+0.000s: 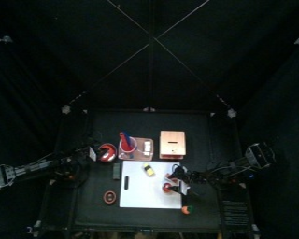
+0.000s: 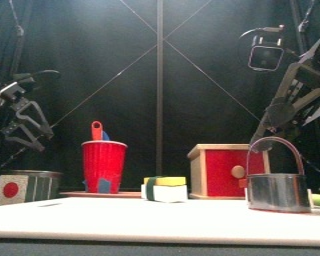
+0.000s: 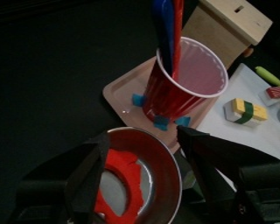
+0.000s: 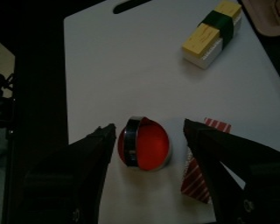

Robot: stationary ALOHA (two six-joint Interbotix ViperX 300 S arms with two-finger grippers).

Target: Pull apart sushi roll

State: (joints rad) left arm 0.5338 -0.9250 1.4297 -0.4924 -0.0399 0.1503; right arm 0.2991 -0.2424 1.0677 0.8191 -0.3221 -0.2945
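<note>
Both grippers stand with their jaws wide apart and hold nothing. Right gripper (image 4: 149,166) hangs over the white cutting board (image 4: 119,70), its open jaws on either side of a small red round piece (image 4: 145,143) lying on the board; beside that piece, next to one jaw, lies a red-and-white striped bit (image 4: 203,171).

Further along the same board rests the sushi roll (image 4: 212,35), a pale yellow and white stubby chunk with a dark green band around its middle, well apart from the right gripper and untouched. From the front the roll (image 2: 164,188) sits on the board's far part, between a red plastic cup (image 2: 103,165) and a wooden box with a red face (image 2: 227,170).

Left gripper (image 3: 143,171) hovers off the board, above a red round dish (image 3: 136,179). Near it the red cup (image 3: 184,83) stands upright on a tan tray (image 3: 122,87), with red and blue utensils sticking up out of it. A round metal cutter with an arched handle stands near the front camera on the right
</note>
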